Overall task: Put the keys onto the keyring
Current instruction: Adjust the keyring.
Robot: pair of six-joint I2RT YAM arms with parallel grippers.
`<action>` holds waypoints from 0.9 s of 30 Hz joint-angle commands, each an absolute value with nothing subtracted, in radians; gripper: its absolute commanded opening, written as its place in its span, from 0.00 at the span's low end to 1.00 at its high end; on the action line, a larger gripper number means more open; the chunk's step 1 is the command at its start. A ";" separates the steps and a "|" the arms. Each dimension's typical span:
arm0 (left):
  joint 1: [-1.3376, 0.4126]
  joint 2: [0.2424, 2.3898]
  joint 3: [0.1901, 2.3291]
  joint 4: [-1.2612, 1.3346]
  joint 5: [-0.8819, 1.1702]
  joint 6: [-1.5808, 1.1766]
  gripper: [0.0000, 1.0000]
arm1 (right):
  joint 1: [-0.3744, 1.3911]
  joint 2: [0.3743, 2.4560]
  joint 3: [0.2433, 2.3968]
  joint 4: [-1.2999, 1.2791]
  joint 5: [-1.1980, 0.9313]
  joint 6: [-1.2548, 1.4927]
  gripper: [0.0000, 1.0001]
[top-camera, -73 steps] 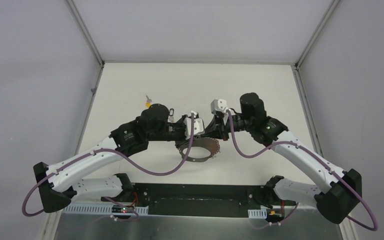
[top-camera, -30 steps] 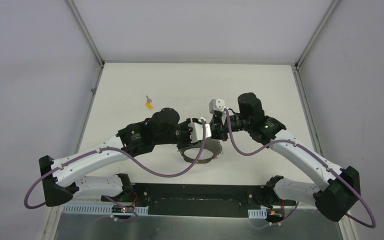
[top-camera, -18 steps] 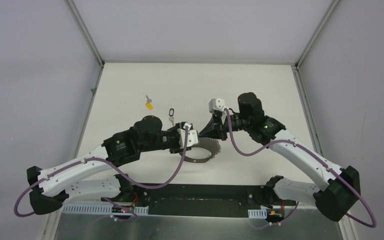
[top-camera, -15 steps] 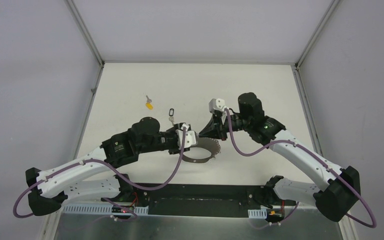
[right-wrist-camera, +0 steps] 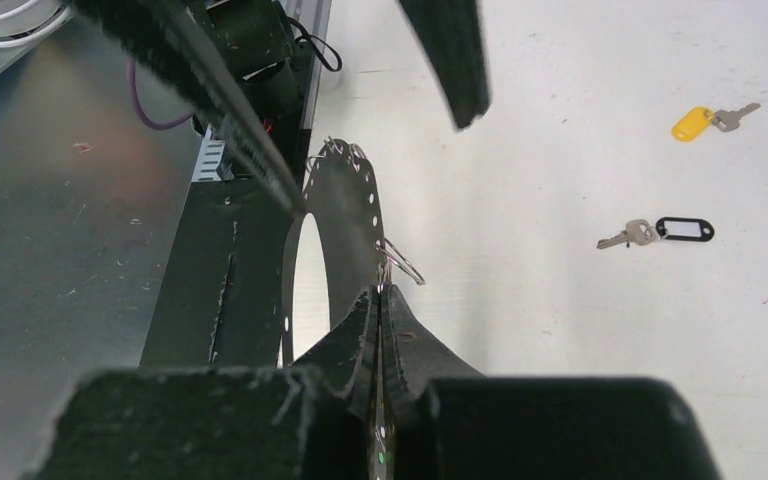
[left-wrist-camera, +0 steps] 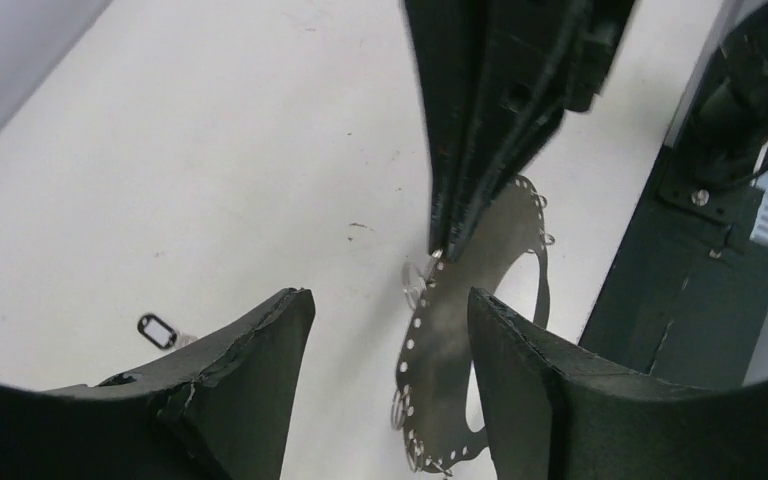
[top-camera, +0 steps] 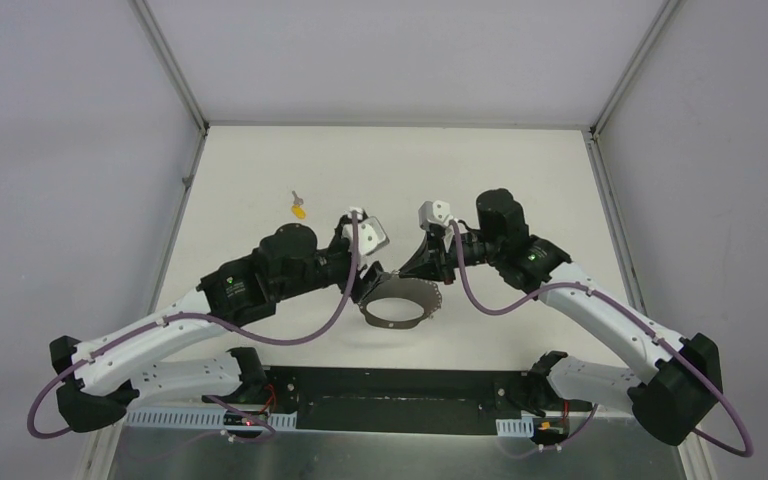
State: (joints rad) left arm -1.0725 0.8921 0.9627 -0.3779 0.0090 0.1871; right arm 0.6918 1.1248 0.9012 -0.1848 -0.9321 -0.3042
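The keyring (top-camera: 397, 306) is a thin grey band loop with punched holes and small wire rings; it hangs in the air above the middle of the table. My right gripper (right-wrist-camera: 378, 292) is shut on its top edge (top-camera: 417, 270). My left gripper (left-wrist-camera: 385, 320) is open and holds nothing. It hovers beside the keyring (left-wrist-camera: 465, 330), on its left (top-camera: 370, 279). Two keys lie loose on the table. The black-tagged key (right-wrist-camera: 660, 231) shows in the left wrist view too (left-wrist-camera: 157, 330); in the top view my left wrist hides it. The yellow-tagged key (top-camera: 299, 208) lies further back left.
A black base plate (top-camera: 400, 385) runs along the near table edge between the arm bases. Grey walls enclose the table on the left, back and right. My right gripper's closed fingers (left-wrist-camera: 480, 130) hang just ahead of my left jaws.
My left gripper has opened wider and its wrist has swung back over the black-tagged key. The right gripper stays shut on the keyring, hardly moving.
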 commanded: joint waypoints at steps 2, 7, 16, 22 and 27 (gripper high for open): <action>-0.987 0.918 1.064 -0.492 -0.027 -0.137 0.66 | 0.696 1.082 0.881 -0.140 -0.952 -0.296 0.00; -0.930 0.900 1.031 -0.553 -0.002 -0.362 0.73 | 0.696 1.069 0.857 -0.146 -0.942 -0.299 0.00; -0.899 0.872 0.908 -0.647 0.073 -0.810 0.71 | 0.697 1.054 0.836 -0.153 -0.937 -0.302 0.00; -0.891 0.845 0.894 -0.638 0.165 -0.769 0.71 | 0.696 1.052 0.833 -0.155 -0.948 -0.310 0.00; -0.891 0.821 0.896 -0.530 0.216 -0.606 0.66 | 0.696 1.045 0.833 -0.155 -0.965 -0.310 0.00</action>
